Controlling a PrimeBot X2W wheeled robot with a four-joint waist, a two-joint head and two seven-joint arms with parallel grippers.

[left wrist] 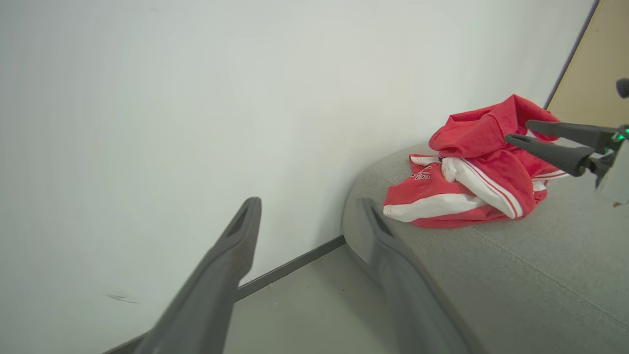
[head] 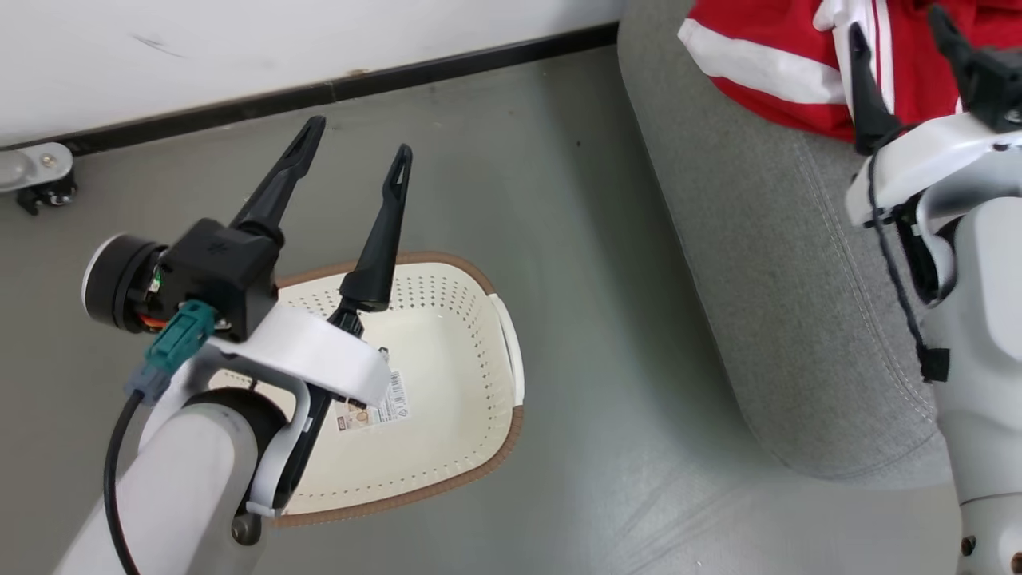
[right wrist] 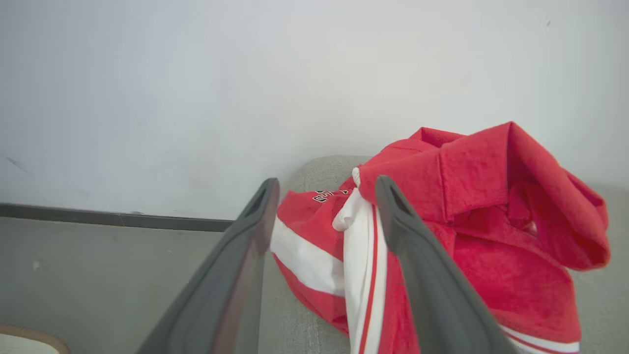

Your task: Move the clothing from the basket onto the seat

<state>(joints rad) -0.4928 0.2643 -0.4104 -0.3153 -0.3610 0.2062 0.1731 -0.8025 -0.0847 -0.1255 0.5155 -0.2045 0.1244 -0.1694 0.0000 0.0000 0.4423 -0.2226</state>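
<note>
The clothing [head: 766,64] lies in a red heap with white stripes on the seat [head: 782,279], a grey sofa, near its rounded end. The heap [left wrist: 467,172] shows black-and-white lettering on its lower part. My right gripper [head: 898,24] hovers open just over the clothing [right wrist: 491,221], nothing between its fingers. The cream basket [head: 447,335] stands on the floor with nothing in it, its barcode sticker [head: 375,407] bare. My left gripper [head: 359,140] is open above the basket, pointing at the wall. In the left wrist view the right gripper [left wrist: 520,132] is at the heap's right side.
A white wall with a black baseboard [head: 447,68] runs behind the basket and sofa. A caster wheel [head: 40,176] sits at the far left by the wall. Grey floor [head: 591,319] lies between basket and sofa. The basket's brown rim [right wrist: 29,334] shows at the right wrist view's lower left.
</note>
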